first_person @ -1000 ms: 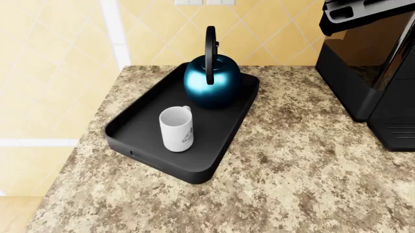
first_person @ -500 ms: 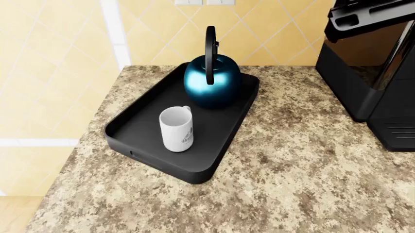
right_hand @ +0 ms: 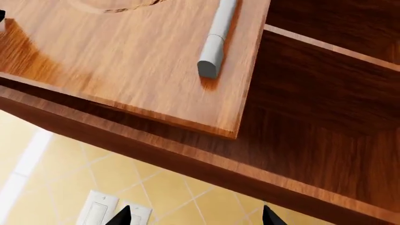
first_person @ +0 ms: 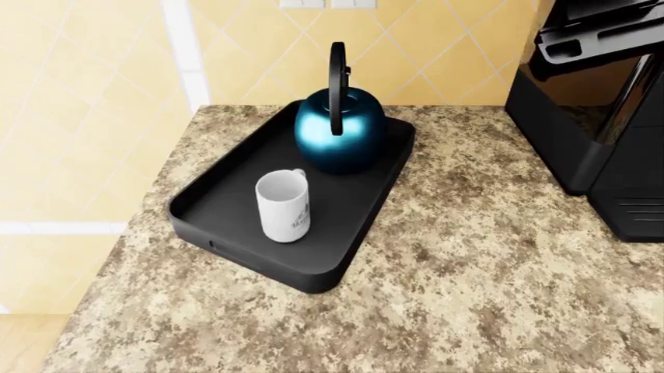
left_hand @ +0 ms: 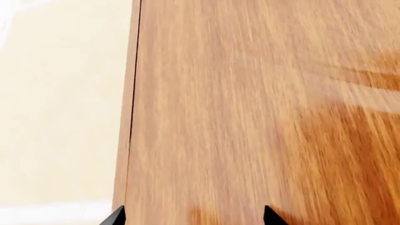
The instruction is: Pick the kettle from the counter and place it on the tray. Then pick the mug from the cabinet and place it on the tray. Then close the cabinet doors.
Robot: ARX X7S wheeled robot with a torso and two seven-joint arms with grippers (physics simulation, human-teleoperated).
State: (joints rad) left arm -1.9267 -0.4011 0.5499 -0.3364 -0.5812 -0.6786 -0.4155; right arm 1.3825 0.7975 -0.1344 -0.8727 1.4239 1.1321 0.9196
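Warm brown wood: your left wrist camera is filled by a flat, vertical-grained cabinet door panel (left_hand: 250,108), with its straight edge against a pale cream wall (left_hand: 59,108).
Left end effector (left_hand: 194,216): you see only two black fingertips (left_hand: 116,216) at the frame edge, set well apart with nothing between them; they sit close to the door face, but you cannot tell whether they touch it.
Right end effector (right_hand: 195,215): again two black tips (right_hand: 270,214) spread wide and holding nothing, hanging below the cabinet's underside.
Left cabinet door (right_hand: 134,61): glossy wood with a pale grey bar handle (right_hand: 216,40); it stands ajar, and the dark brown cabinet interior (right_hand: 325,98) shows beside it.
Wall below the cabinet: yellow diagonal tiles with white switch plates (right_hand: 112,213).
Tray: the shallow matte black rectangular tray (first_person: 223,233) lies at an angle on the speckled granite bench (first_person: 487,287), near its left end.
Kettle: the round glossy teal kettle (first_person: 340,132) with its tall black arched handle stands upright at the tray's far end.
Mug: the small white cylindrical mug (first_person: 282,206) with a grey logo stands upright in the tray's nearer half, just in front of the kettle and apart from it.
Right of the tray: a tall black coffee machine (first_person: 596,116) stands on the bench, well apart from the tray.
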